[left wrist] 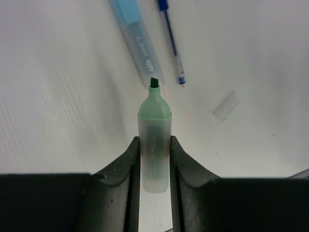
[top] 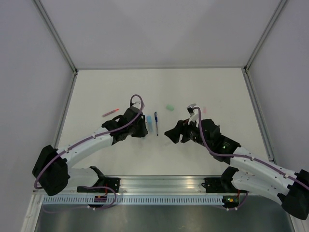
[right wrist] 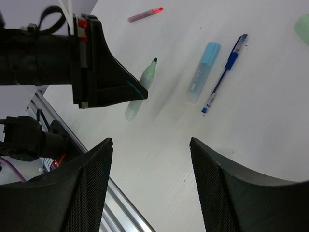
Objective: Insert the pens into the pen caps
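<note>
Your left gripper (left wrist: 154,141) has its fingers clamped on the mint-green pen (left wrist: 154,121), bare dark tip pointing away, nearly at the end of the light-blue pen (left wrist: 137,36) just ahead, with the blue ballpoint (left wrist: 172,46) beside it. Your right gripper (right wrist: 150,142) hangs with fingers wide apart, nothing between them, over bare counter (top: 217,92). Farther back the mint cap (top: 170,108) sits alone, and the red-pink pen (top: 110,112) lies out left, well inside the edge.

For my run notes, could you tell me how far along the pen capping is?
Done: the light blue highlighter looks capped. In hand: the left gripper grips the uncapped green highlighter; the right gripper is open and empty. To do: the mint cap and uncapped pink pen lie loose.
</note>
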Controlling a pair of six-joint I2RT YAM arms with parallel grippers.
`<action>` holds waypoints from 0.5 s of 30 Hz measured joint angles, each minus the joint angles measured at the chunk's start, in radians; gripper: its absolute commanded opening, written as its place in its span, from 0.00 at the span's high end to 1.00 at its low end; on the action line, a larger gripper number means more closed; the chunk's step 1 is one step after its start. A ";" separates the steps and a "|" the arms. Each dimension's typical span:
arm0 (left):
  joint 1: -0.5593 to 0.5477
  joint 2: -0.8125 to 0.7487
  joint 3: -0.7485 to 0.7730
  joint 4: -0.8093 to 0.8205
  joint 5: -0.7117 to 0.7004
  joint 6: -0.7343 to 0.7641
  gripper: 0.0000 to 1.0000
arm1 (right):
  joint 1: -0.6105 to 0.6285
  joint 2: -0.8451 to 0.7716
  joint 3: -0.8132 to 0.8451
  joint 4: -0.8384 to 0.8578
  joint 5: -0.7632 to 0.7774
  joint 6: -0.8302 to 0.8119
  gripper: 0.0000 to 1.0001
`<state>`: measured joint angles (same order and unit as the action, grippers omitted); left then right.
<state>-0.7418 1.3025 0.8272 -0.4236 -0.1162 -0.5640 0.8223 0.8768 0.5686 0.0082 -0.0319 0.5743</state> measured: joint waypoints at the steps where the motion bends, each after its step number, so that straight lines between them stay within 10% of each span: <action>1: 0.000 -0.027 0.000 0.011 0.012 -0.012 0.98 | 0.001 0.013 0.000 0.012 -0.011 -0.003 0.28; 15: 0.000 -0.241 0.010 0.097 0.152 -0.172 0.98 | 0.124 0.218 0.065 0.098 -0.015 -0.101 0.29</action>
<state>-0.7418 1.0611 0.8368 -0.3267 0.0360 -0.7364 0.9459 1.0946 0.6338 0.1059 -0.0471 0.4732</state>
